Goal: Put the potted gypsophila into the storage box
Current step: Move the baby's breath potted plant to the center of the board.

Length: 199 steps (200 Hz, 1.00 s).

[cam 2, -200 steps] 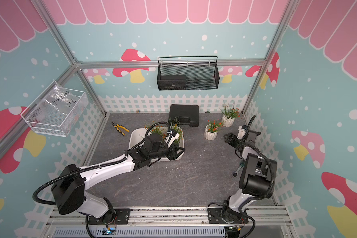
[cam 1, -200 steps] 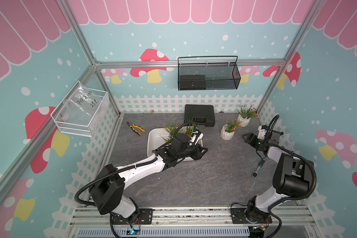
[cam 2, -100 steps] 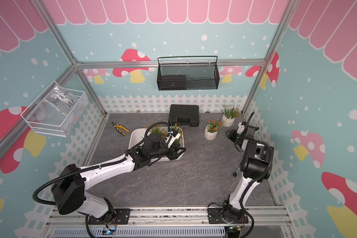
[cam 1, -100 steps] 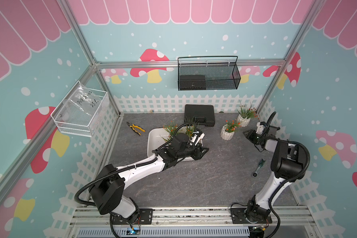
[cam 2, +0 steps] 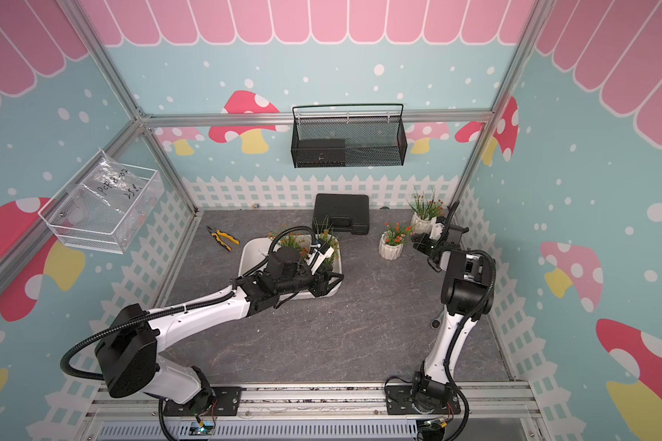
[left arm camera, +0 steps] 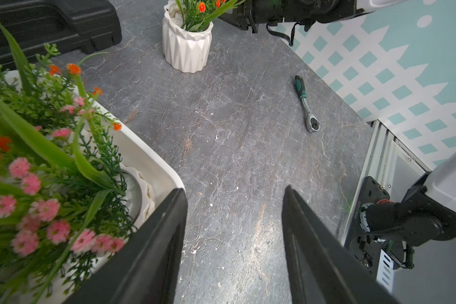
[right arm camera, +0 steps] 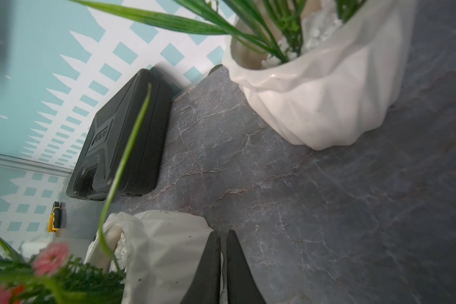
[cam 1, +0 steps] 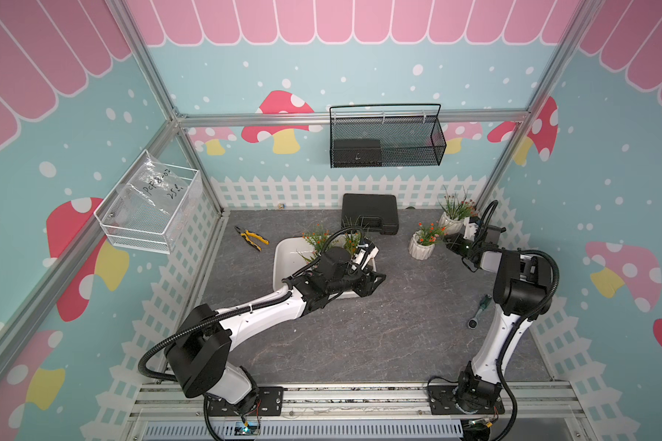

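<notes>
Teal walls with pink mushrooms and a white picket fence ring a grey marbled table (cam 1: 360, 336). On it lie one storage box (cam 1: 283, 263), one black case (cam 1: 369, 215), one pair of pliers (cam 1: 251, 239) and one ratchet (cam 1: 478, 313). One black mesh basket (cam 1: 385, 139) hangs on the back wall.

Two potted gypsophila stand on the bare table to the right of the box, a nearer pot (cam 1: 421, 250) and a farther pot (cam 1: 451, 224). Both are upright, mouths and sprigs up. More pots (left arm camera: 142, 189) stand upright inside the box, but sprigs and the left arm hide how many.

The left tool (left arm camera: 234, 189) hangs part open and empty over the table at the box's corner. The right tool (right arm camera: 223, 237) sits just beside both outer pots, its jaws closed to a slit against the nearer pot's wall; whether it pinches that wall I cannot tell
</notes>
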Available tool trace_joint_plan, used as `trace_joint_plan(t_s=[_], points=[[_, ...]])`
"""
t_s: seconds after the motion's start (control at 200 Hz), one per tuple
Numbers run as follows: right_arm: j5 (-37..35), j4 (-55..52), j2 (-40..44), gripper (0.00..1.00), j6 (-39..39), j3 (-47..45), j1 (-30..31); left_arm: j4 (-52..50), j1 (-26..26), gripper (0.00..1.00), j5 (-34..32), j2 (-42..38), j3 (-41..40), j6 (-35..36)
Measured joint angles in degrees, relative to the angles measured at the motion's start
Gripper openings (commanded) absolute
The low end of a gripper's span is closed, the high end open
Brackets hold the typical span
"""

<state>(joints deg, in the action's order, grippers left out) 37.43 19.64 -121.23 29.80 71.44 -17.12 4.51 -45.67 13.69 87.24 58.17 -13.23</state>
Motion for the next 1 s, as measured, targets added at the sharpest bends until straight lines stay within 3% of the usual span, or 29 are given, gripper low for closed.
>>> trace_joint_plan(t_s=[0.42,0.996], points=[[3.87,0.59,-4.31,0.00,-3.06,4.92,1.49,-0.42,0.94,0.58,-0.96,-0.48,-0.79,-0.02],[12.20,-6.43,-8.76,0.00,-12.35,13.29,5.18,-2.93,1.01,0.59,-3.89,-0.57,-0.81,0.02]])
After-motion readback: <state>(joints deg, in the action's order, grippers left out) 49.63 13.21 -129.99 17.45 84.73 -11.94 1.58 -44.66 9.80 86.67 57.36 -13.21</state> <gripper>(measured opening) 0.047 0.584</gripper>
